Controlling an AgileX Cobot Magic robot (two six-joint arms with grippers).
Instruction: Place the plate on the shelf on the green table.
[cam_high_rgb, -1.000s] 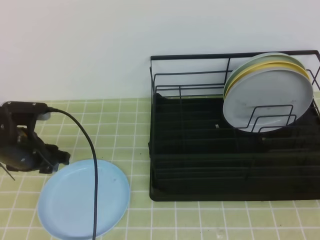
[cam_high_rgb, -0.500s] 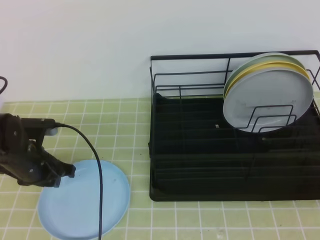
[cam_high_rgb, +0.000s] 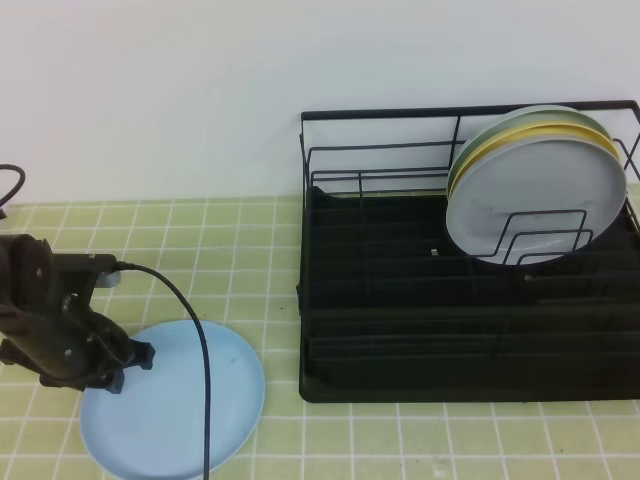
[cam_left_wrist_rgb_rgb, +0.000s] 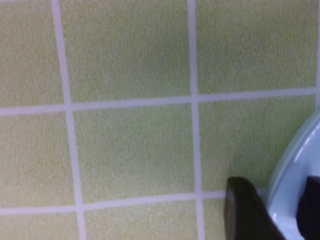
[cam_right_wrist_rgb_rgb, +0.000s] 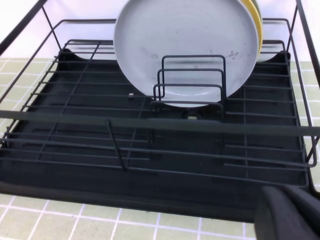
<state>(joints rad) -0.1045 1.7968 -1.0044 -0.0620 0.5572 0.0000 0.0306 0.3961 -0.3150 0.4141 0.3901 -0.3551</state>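
The round, light sky-blue plastic plate (cam_high_rgb: 175, 400) lies flat on the pale yellow-green tiled table (cam_high_rgb: 250, 250), at the near left. It is well apart from the big black wire dish rack with its black tray (cam_high_rgb: 460, 300), which sits on the right. So the main job is not done yet: the plate has to be lifted, carried to the right and stood in the rack. The left gripper (cam_high_rgb: 125, 362) is low at the plate's left edge. In the left wrist view, one dark finger (cam_left_wrist_rgb_rgb: 245, 210) sits on the tile just outside the rim and the other shows inside the plate, so the jaws are around the rim. The view is blurry, so I cannot tell if they are squeezing it tight yet. The right gripper (cam_right_wrist_rgb_rgb: 290, 215) is near the front of the rack, closed up with nothing in it. A grey-white plate (cam_high_rgb: 535, 195) and a yellow plate (cam_high_rgb: 500, 140) already stand at the far right of the rack, and the slots to their left look free.
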